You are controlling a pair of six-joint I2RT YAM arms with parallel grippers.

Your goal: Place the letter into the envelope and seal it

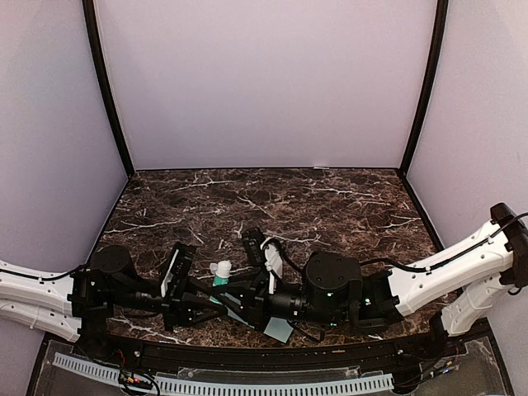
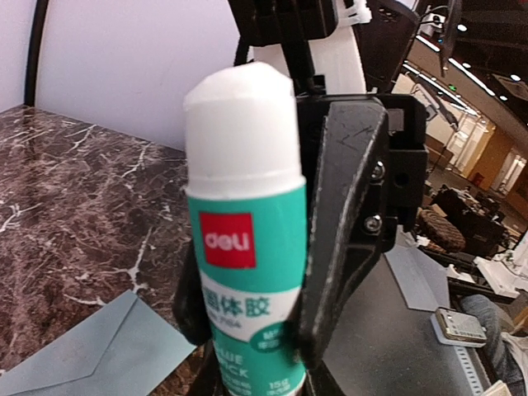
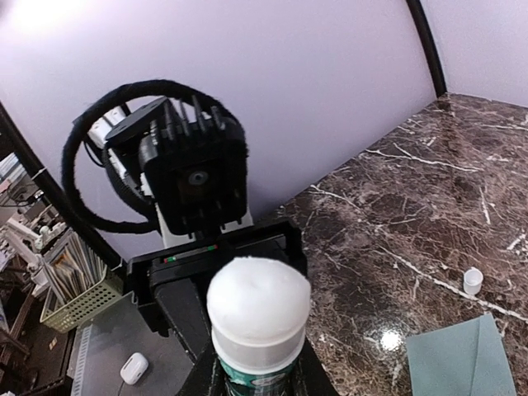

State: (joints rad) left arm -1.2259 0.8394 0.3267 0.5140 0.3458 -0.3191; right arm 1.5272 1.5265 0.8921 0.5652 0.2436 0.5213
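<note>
Left gripper: clamped on the upright glue stick, cap off. Right gripper: fingers closed against the same stick's sides. The envelope lies flat on the marble table, bottom centre of the top view, partly under both arms.

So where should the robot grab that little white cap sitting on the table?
Probably from straight above, jaws across the round sides of the white cap. It stands on end on the table, short and clear of the envelope, so nothing blocks a top approach.
</note>
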